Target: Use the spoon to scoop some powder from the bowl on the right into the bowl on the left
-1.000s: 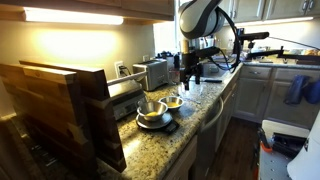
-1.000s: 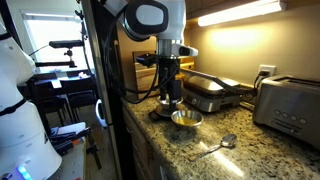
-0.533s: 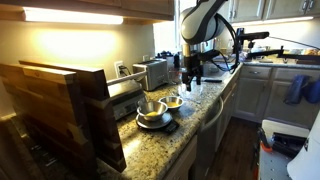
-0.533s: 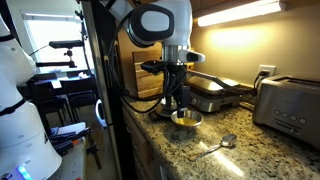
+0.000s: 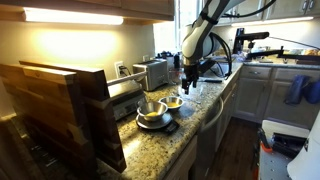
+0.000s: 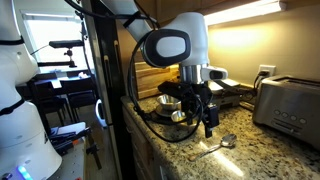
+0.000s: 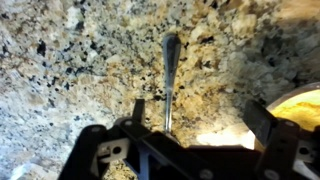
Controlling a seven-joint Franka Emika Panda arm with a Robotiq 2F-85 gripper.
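Observation:
A metal spoon (image 7: pixel 168 75) lies on the speckled granite counter (image 7: pixel 70 60); in an exterior view the spoon (image 6: pixel 218 146) rests just right of the bowls. My gripper (image 7: pixel 200 115) hangs open above it, with the handle close to the left finger (image 7: pixel 138 108) and nothing between the jaws. A bowl with yellowish-tan powder (image 7: pixel 300 105) shows at the right edge of the wrist view. In both exterior views that bowl (image 6: pixel 183 118) (image 5: pixel 172 102) sits beside a second metal bowl (image 6: pixel 169 101) (image 5: pixel 152 116). The gripper (image 6: pixel 209 127) (image 5: pixel 190 84) is low over the counter, past the bowls.
A toaster (image 6: pixel 290 105) (image 5: pixel 152 72) stands by the back wall, and a flat grill press (image 6: pixel 215 92) sits behind the bowls. Wooden boards (image 5: pixel 60 110) lean at one end of the counter. The counter's front edge (image 6: pixel 150 135) runs close to the bowls.
The arm has swung away from above the bowls, toward the spoon, and come down closer to the counter. The jaws stayed open. Bowls and spoon have not moved.

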